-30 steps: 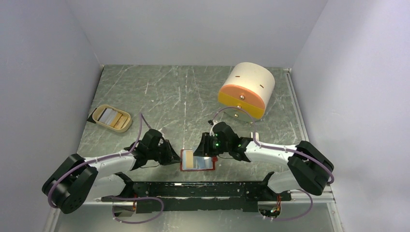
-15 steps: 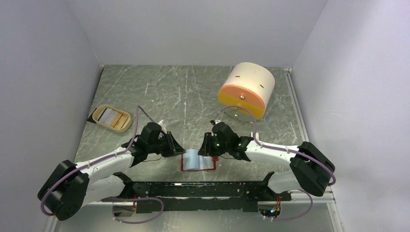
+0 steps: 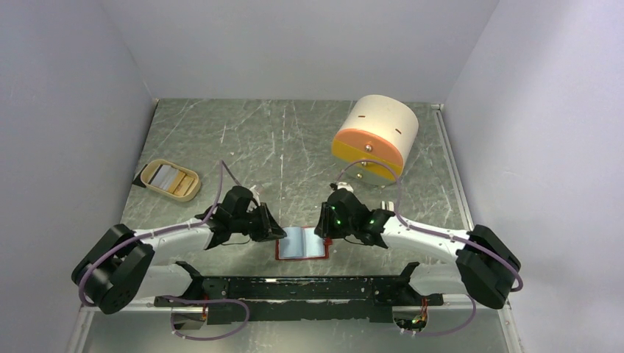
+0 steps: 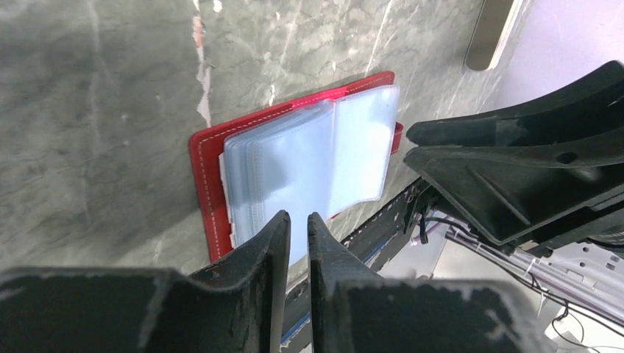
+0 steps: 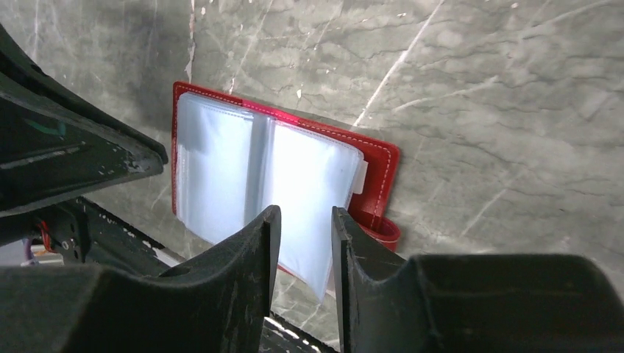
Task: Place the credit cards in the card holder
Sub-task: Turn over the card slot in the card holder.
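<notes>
Top external: the beige card I saw on the card holder [image 3: 302, 243] a second ago is gone, probably sleeved. The holder lies open between the arms. Left gripper [image 4: 298, 218] is narrow and empty, right gripper [image 5: 303, 213] wider and empty. Further credit cards [image 3: 168, 176] remain in the tray [image 3: 193, 193].

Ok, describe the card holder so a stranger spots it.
On the grey-green marbled tabletop, look near the front edge, between the black left gripper and right gripper. There lies a small red leather-like folding wallet, open flat. Only it shows pale blue clear pockets.
</notes>
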Controlling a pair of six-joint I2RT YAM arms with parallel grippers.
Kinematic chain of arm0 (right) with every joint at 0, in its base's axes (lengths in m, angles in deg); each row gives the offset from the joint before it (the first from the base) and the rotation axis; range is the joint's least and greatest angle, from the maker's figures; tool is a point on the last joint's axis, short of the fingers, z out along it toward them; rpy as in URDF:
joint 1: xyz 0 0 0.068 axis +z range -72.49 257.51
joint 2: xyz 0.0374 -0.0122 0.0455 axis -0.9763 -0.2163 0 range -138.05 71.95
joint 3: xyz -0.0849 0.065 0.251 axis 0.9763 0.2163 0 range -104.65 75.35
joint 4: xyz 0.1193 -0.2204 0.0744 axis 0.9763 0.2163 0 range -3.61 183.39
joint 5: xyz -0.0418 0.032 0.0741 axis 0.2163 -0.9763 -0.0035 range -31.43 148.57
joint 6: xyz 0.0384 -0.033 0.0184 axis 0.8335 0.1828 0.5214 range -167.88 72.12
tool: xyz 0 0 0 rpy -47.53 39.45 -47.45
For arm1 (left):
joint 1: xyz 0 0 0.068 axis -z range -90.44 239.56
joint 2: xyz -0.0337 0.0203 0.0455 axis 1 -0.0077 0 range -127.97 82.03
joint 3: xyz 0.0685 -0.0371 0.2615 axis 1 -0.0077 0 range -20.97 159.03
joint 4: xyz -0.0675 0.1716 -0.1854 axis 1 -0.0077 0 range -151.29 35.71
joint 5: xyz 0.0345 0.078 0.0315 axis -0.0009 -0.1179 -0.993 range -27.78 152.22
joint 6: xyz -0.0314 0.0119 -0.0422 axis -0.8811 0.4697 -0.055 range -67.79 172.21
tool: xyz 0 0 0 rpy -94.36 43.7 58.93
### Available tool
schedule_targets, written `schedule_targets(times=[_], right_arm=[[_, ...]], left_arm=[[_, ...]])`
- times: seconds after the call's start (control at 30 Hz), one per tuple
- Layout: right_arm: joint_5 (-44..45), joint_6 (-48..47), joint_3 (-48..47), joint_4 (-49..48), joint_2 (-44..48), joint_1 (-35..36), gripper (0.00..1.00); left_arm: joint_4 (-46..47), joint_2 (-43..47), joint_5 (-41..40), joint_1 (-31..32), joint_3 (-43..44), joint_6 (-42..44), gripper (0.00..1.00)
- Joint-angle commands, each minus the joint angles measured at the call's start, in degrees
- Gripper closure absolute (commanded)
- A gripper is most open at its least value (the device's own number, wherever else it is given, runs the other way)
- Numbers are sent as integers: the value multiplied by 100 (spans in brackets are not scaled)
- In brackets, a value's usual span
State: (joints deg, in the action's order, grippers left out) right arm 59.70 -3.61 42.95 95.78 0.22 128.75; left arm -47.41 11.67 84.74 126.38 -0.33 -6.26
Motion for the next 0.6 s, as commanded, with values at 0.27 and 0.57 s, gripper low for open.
schedule_targets(times=[0.27,0.57], right_arm=[[191,-64,237,-124,324,31,65],[98,-64,437,-461,-120,28,69]], left_arm=[[632,-965,130,496,500,-29,79],[707,-1068,-35,732,865,-48,80]])
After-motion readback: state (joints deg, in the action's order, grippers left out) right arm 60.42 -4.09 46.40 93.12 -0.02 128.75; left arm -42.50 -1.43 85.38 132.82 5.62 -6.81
